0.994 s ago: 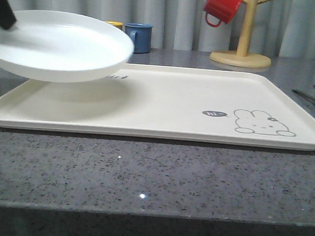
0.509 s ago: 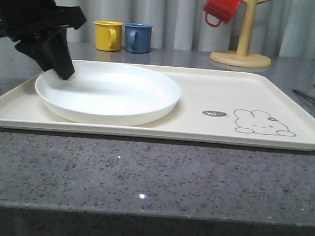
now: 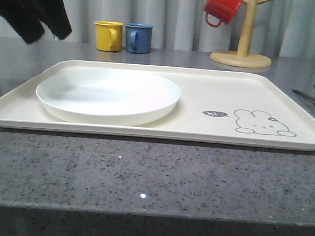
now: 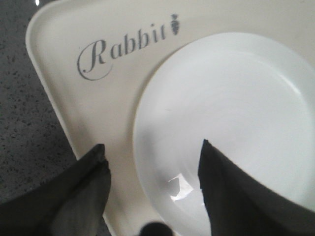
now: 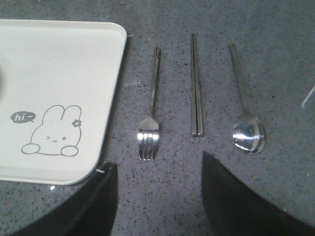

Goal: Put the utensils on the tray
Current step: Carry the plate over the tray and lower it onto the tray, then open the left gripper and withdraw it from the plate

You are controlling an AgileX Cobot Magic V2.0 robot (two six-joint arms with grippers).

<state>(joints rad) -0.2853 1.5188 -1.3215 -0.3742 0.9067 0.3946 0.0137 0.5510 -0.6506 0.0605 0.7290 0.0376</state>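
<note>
The round white plate [image 3: 108, 94] lies flat on the left half of the cream tray [image 3: 218, 95]. My left gripper [image 3: 45, 33] hangs open above the tray's far left corner, clear of the plate. In the left wrist view the left gripper [image 4: 152, 146] is open over the plate's [image 4: 231, 113] rim, beside the "Rabbit" script on the tray [image 4: 118, 118]. The fork [image 5: 150, 118], the chopsticks [image 5: 196, 88] and the spoon [image 5: 246, 123] lie side by side on the table to the right of the tray [image 5: 59, 64]. My right gripper [image 5: 157, 160] is open above the table, near the fork's tines.
A yellow mug [image 3: 108, 35] and a blue mug [image 3: 137, 38] stand behind the tray. A red mug [image 3: 222, 8] hangs on a wooden stand [image 3: 244, 43] at the back right. The chopsticks [image 3: 310, 97] show at the right edge of the front view.
The plate came down from the air onto the tray's left half. My left gripper let go of it and rose up and to the left.
</note>
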